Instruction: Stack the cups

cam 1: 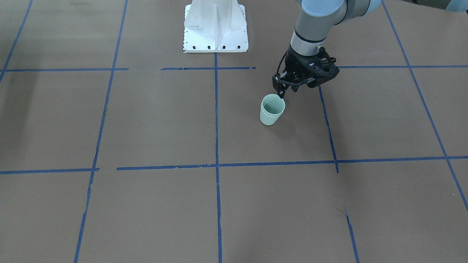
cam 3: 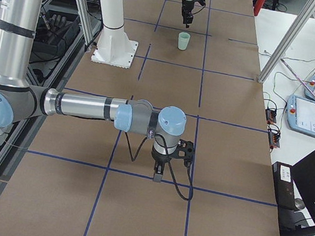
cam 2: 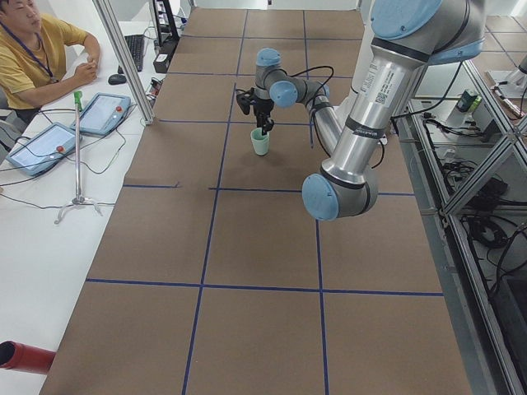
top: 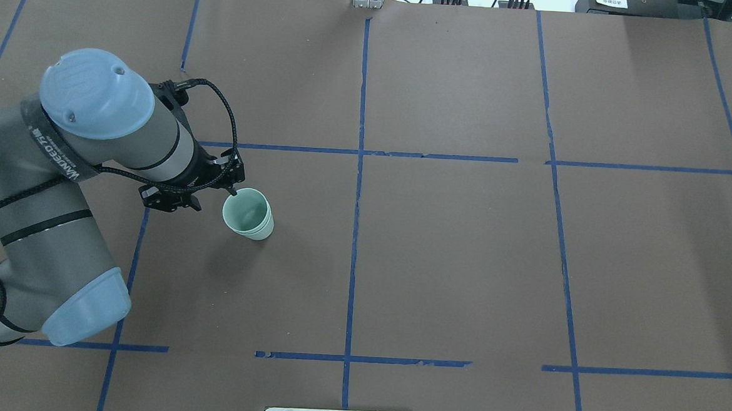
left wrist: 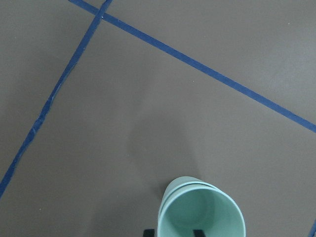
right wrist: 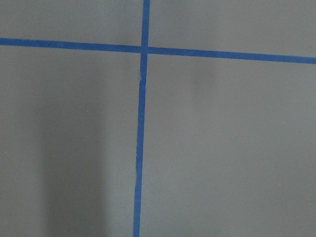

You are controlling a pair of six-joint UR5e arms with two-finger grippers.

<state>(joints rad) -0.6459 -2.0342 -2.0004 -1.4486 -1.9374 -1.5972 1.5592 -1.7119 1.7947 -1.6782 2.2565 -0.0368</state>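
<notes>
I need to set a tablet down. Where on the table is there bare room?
Bare: the squares right of the centre tape line in the overhead view, and the row beyond the cups toward the operator. Crowded: the cups' square, left gripper at their rim; the right gripper hangs open at its end.

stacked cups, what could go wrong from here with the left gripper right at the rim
1. The left gripper is just above the rim of the cups, with neither finger inside. Dipping before moving clear could drag or tip the stack.
2. In the left wrist view the inner cup sits slightly off-centre in the outer one, so it may not be fully seated. A bump on the way out could tilt it.
</notes>
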